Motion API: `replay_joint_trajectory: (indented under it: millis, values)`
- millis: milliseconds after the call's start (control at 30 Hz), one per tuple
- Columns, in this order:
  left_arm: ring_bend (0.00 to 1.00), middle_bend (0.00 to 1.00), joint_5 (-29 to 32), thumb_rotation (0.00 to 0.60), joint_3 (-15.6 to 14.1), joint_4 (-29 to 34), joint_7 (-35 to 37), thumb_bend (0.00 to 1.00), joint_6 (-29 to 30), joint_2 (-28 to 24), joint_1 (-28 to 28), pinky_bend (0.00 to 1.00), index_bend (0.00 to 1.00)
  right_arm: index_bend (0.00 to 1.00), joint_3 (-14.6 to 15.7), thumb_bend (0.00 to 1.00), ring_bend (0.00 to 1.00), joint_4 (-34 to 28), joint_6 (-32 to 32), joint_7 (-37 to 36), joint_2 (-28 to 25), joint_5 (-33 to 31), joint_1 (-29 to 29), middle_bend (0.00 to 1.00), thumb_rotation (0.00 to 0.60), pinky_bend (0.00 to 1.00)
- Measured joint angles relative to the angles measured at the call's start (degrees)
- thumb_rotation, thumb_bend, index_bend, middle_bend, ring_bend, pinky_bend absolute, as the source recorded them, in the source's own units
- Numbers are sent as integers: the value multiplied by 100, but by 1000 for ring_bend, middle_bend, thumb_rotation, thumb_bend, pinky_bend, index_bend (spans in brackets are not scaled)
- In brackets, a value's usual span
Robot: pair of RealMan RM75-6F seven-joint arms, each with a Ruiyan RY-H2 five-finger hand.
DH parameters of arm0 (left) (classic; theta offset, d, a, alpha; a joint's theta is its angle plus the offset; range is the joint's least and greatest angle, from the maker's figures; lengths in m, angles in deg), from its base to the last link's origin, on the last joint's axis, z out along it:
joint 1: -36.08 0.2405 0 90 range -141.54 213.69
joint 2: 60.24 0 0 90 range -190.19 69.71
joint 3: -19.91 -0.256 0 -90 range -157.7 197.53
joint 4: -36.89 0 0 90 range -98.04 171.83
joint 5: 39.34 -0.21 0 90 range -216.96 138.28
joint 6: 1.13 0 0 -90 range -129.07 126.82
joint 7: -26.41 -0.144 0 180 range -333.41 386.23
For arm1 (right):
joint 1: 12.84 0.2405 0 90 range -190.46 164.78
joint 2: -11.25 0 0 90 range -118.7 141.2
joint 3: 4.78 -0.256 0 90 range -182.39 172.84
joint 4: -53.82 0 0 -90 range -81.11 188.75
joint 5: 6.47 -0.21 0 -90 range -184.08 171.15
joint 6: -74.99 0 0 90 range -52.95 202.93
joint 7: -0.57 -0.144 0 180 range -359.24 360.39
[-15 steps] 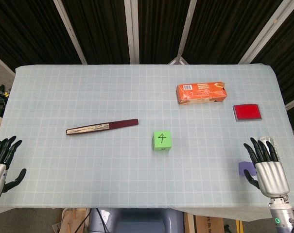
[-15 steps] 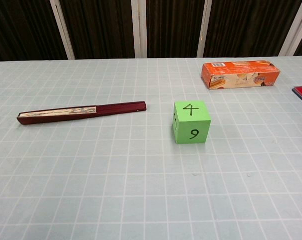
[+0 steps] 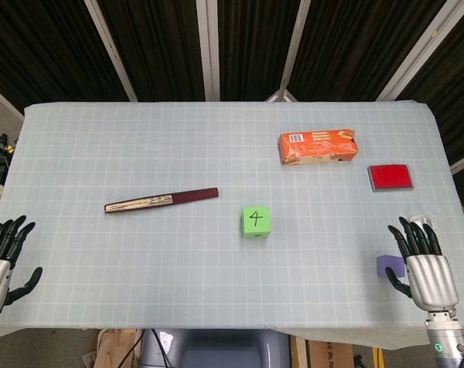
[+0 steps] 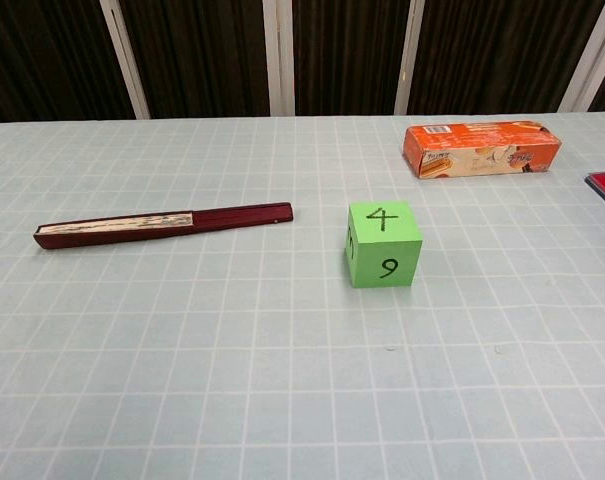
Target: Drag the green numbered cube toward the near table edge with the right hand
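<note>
The green numbered cube (image 3: pixel 255 221) sits near the middle of the table, a "4" on its top face; in the chest view the cube (image 4: pixel 382 244) also shows a "9" on its front. My right hand (image 3: pixel 425 266) hovers at the near right corner, far to the right of the cube, fingers spread and holding nothing. At the near left edge my left hand (image 3: pixel 3 264) is likewise open and empty. Neither hand shows in the chest view.
A closed dark red folding fan (image 3: pixel 161 200) lies left of the cube. An orange box (image 3: pixel 317 146) and a red flat pad (image 3: pixel 389 177) lie at the back right. A small purple block (image 3: pixel 389 266) sits just beside my right hand.
My right hand has stayed in place. The cube and left hand have not moved.
</note>
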Motion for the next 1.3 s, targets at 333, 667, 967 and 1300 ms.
replay_joint_trajectory:
  millis: [333,667,967,1300]
  values:
    - [0,0,-40,600,-14,33,49,438,72,-18,29,41,86,155,-66,328,216,-81,113,-307,-82,82,117,185,600,117]
    - [0,0,59,600,-6,96,-8,438,-69,-38,-16,41,86,202,-604,335,623,-1199,1702,458,-711,-733,1133,592,600,576]
    - [0,0,118,600,-2,127,-104,438,-135,-26,-31,41,86,234,-981,744,861,-1766,3097,1844,-775,-2692,2464,846,600,741]
    - [0,0,214,600,35,138,-69,438,-142,-43,-30,41,86,234,-984,823,863,-1780,3419,3475,-208,-5279,4054,847,600,741]
